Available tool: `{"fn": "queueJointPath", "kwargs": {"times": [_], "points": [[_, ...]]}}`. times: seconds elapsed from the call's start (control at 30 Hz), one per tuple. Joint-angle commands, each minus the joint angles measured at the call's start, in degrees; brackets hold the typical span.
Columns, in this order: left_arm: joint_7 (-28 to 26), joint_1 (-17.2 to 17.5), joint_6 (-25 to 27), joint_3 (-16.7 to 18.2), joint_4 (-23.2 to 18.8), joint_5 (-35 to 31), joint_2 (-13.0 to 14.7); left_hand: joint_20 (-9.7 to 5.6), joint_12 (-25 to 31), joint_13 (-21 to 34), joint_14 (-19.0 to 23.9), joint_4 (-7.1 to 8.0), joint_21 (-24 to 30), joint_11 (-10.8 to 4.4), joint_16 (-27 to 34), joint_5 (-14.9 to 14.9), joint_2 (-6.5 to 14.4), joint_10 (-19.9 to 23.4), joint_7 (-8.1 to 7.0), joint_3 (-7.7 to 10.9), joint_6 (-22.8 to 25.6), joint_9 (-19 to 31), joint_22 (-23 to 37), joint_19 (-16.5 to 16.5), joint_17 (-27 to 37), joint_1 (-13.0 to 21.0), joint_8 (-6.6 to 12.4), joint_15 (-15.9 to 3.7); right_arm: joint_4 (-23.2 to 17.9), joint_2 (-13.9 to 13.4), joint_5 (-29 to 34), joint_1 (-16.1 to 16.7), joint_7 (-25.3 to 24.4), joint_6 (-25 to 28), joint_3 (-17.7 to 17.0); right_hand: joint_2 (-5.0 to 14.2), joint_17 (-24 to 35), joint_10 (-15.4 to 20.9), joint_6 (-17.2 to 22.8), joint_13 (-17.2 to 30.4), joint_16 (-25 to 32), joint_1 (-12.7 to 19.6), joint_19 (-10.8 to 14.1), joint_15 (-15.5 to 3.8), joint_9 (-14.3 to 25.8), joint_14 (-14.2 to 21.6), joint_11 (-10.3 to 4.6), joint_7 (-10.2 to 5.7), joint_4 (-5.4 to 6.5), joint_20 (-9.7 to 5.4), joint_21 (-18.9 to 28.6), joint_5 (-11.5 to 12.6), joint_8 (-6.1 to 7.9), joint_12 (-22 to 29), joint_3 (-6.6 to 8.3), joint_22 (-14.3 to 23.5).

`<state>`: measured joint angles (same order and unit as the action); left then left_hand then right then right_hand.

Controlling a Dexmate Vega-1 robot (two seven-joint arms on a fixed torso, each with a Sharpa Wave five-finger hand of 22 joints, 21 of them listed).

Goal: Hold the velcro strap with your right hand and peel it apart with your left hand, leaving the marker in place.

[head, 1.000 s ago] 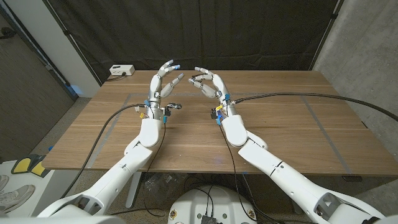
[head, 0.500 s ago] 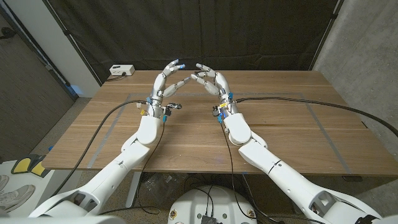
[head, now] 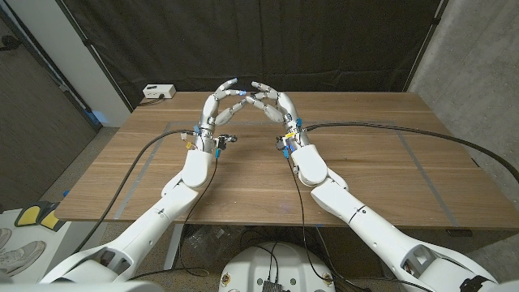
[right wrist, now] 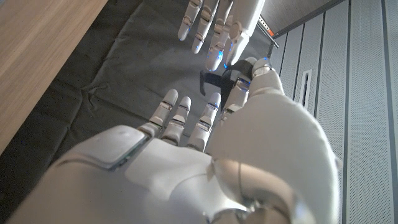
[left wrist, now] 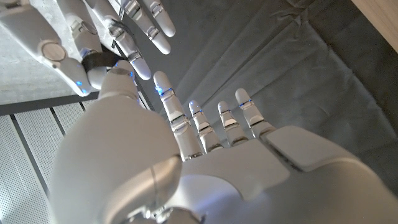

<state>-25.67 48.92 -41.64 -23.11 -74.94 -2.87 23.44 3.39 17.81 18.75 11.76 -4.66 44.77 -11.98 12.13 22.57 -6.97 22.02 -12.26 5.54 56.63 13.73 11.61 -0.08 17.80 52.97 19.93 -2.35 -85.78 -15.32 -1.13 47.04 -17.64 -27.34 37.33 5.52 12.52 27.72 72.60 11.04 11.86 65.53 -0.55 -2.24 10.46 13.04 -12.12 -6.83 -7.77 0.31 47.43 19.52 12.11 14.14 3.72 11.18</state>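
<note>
Both hands are raised above the middle of the wooden table (head: 259,174), with their fingertips meeting. My right hand (head: 277,111) pinches a small black velcro strap (right wrist: 216,79) between thumb and a finger; the strap (left wrist: 101,60) also shows beside the right thumb in the left wrist view. My left hand (head: 217,107) reaches in from the other side. Its fingertips (right wrist: 214,59) come down onto the strap, with the other fingers spread. Whether they grip it is hidden. I cannot make out a marker.
A white box (head: 158,92) sits at the table's far left corner. Black cables (head: 365,126) run from each wrist across the tabletop to the sides. Grey tape lines (head: 422,166) mark the wood. A dark curtain hangs behind the table.
The two hands have closed the gap between them. The left hand swung right and the right hand leaned left, so the fingertips now touch at the strap.
</note>
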Motion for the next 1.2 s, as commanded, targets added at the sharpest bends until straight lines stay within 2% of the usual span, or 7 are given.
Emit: {"fn": "queueJointPath", "kwargs": {"times": [0.03,0.3,0.4,0.53,0.7,0.93,1.2], "points": [[-0.5,0.6,0.5,0.2,-1.1,0.5,-0.7,0.27,0.3,0.3,0.6,-0.04,0.4,-0.06,0.5,0.4,0.0,0.5,-0.28,-0.36,0.6,0.0,0.2,0.7,0.1,0.0,0.36,-5.10,-0.3,-0.7,1.5,-0.6,2.0,-0.4,0.9,-0.21,0.1,0.6,1.4,0.3,-0.1,0.3,-0.5,-5.57,0.4,0.2,-0.04,-0.16,-0.44,-0.12,0.3,0.6,1.15,0.3,-0.03,0.2],[2.7,0.5,-0.1,-0.3,-1.9,1.3,1.5,-0.36,-0.2,0.3,-0.2,-1.78,0.8,-0.11,-0.1,2.1,0.3,-1.1,-0.41,0.36,-2.0,-0.4,0.1,1.3,-0.1,3.8,-1.01,-5.57,-0.5,-0.1,1.8,-0.1,1.0,-1.4,0.4,-0.50,0.1,0.9,1.5,0.3,-0.1,0.5,-0.5,-5.96,0.4,0.3,-0.08,-0.37,-0.38,-0.44,0.5,1.4,1.23,0.3,-0.08,0.2],[6.0,-0.1,-2.0,-0.7,-0.8,3.7,2.3,-0.45,-0.4,0.4,-1.2,-1.97,1.4,-0.09,-0.3,2.6,4.9,-2.0,-0.43,2.99,-4.6,-0.8,0.3,0.9,0.1,7.0,-2.46,-5.34,0.0,0.3,1.5,0.1,0.4,-2.3,-0.1,-0.57,0.1,1.0,1.6,0.3,-0.1,0.4,-0.5,-5.98,0.3,0.3,-0.09,-0.51,-0.33,-0.46,0.6,1.5,1.22,0.3,-0.11,0.2],[8.2,-0.5,-3.5,-0.7,0.0,5.1,2.9,-0.37,-0.9,0.4,-2.7,-1.79,1.4,0.02,-0.7,1.3,5.5,-3.5,-0.28,3.33,-7.5,-1.1,0.3,-0.3,0.1,7.1,-3.87,-4.88,0.5,0.6,0.2,0.2,0.4,-3.4,-0.7,-0.60,0.1,1.0,1.5,0.3,-0.1,0.3,-0.5,-6.00,0.3,0.3,-0.09,-0.80,-0.23,-0.49,0.6,1.7,1.16,0.2,-0.14,0.2],[11.0,-1.2,-4.7,-1.0,1.1,6.0,3.5,0.37,-1.6,0.5,-4.3,0.25,1.6,0.31,-0.7,-0.5,3.3,-5.6,-0.19,0.72,-10.8,-1.3,0.6,-1.9,0.2,2.1,-5.41,-3.94,1.0,0.9,-0.7,0.2,0.7,-4.3,-1.3,-0.58,0.1,1.0,1.4,0.3,0.0,0.1,-0.4,-6.03,0.3,0.4,-0.07,-0.98,-0.06,-0.45,0.8,2.0,1.13,0.2,-0.19,0.2],[14.2,-2.3,-5.3,-1.5,1.9,5.8,4.2,1.50,-2.6,0.7,-7.2,0.09,1.7,0.93,-1.1,-1.9,4.8,-8.8,-0.18,1.37,-17.6,-1.2,0.7,-4.2,0.1,2.7,-7.69,-2.51,3.2,2.2,-4.5,0.0,1.1,-5.9,-2.6,-0.56,0.2,1.1,1.1,0.4,0.1,-0.1,-0.2,-6.08,0.2,0.7,-0.04,-1.10,0.18,-0.62,1.0,2.3,0.97,0.1,-0.27,0.2],[10.5,-1.5,-3.9,-0.5,1.7,4.7,1.8,0.93,-0.9,0.8,-4.6,0.39,2.5,0.21,0.2,-2.4,2.0,-5.2,-0.20,-1.25,-13.7,-0.5,0.5,-2.8,-0.3,0.8,-4.98,-3.33,5.3,2.5,-6.0,-2.0,5.6,-7.1,-1.2,-0.52,0.2,1.4,1.1,0.4,0.2,-0.4,0.1,-6.31,0.2,1.0,0.01,-1.06,0.39,-0.84,1.3,2.6,0.92,0.2,-0.32,0.3]]}}
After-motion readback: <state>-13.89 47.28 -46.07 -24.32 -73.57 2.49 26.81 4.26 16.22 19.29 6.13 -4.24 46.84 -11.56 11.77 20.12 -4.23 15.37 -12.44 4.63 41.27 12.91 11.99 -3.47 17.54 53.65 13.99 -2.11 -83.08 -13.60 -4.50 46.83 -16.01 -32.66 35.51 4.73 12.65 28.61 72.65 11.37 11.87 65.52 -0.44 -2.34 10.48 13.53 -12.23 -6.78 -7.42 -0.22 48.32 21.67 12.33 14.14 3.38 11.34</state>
